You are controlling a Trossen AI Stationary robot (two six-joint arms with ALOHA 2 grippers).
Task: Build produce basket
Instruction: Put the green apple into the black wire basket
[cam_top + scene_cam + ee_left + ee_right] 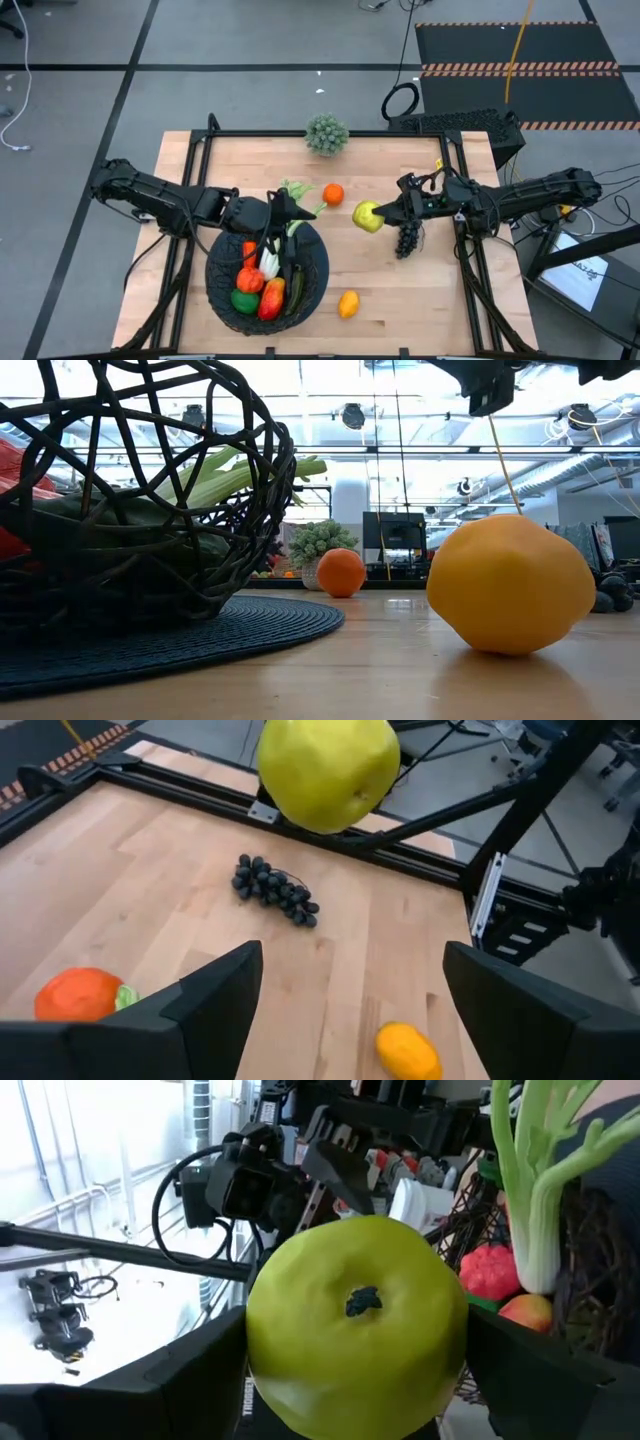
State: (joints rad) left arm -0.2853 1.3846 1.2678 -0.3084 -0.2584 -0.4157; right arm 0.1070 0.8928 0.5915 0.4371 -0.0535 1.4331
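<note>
Gripping the green apple [355,1328], right hand [383,215] escapes low view.

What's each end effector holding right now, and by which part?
Right end effector grips the apple across its sides, stem end facing the wrist camera. Left end effector, over the basket, is open and empty.

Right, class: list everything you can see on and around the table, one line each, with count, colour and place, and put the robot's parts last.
Basket: one, black mesh, front left, holding red, orange, green and pale produce.
Celery: one, pale green, sticking out over basket's far rim.
Orange: one, orange, table centre.
Apple: one, yellow-green, held above the table.
Grapes: one bunch, dark, right of centre.
Lemon: one, yellow-orange, front centre.
Ball plant: one, grey-green, far edge.
Left gripper: open, over basket's far rim.
Right gripper: shut on apple.
</note>
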